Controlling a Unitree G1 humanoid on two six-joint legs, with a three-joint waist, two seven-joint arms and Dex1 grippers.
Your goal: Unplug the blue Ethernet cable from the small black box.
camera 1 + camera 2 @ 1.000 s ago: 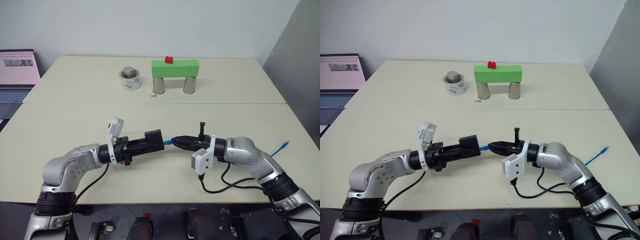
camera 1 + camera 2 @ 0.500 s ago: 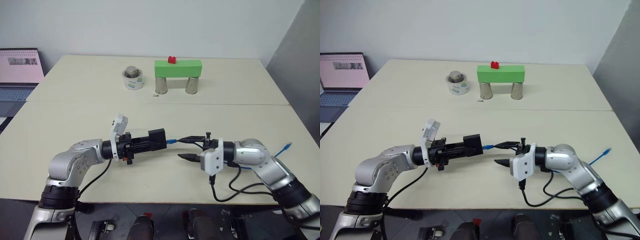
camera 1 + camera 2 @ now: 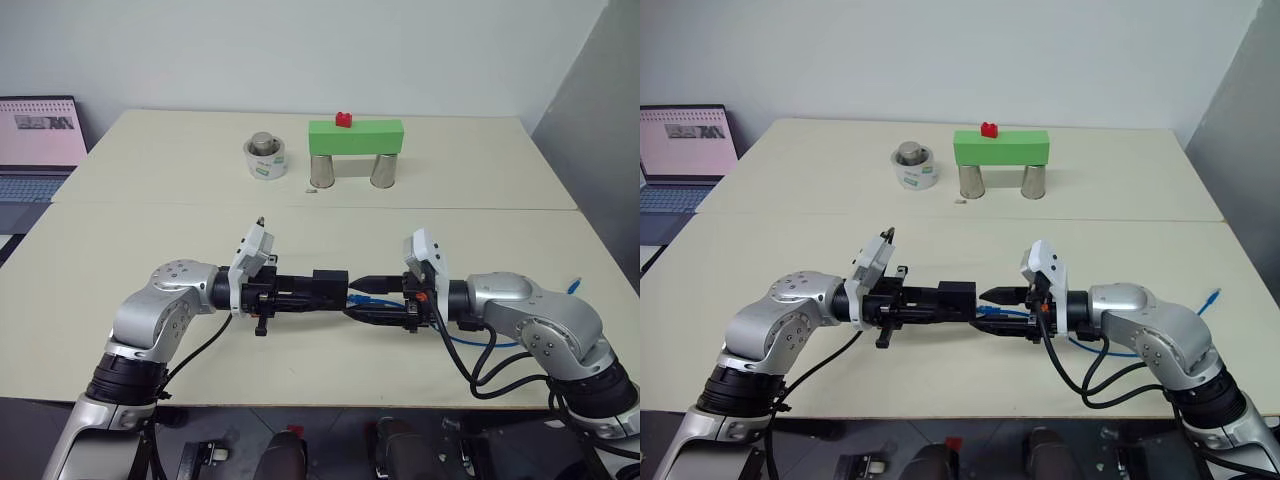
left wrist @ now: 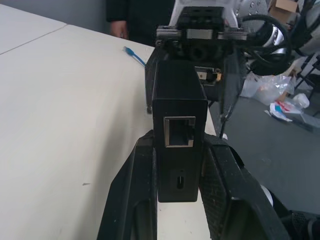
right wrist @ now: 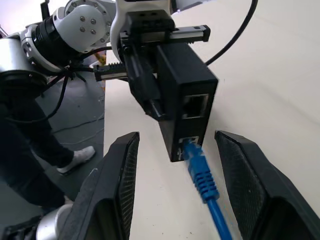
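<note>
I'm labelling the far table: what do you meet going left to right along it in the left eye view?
Open laptop with pink screen → white tape roll holding a grey metal cylinder → green block bridge resting on two metal cans, small red brick on top.

Left pincer (image 3: 322,291) clamped, right pincer (image 3: 362,297) spread, tips facing.

Left gripper (image 3: 962,301) clamped on small black box (image 3: 958,299), right gripper (image 3: 1002,312) open facing it, blue Ethernet cable (image 3: 1002,312) running between its fingers toward the box, all above the table (image 3: 790,250).
</note>
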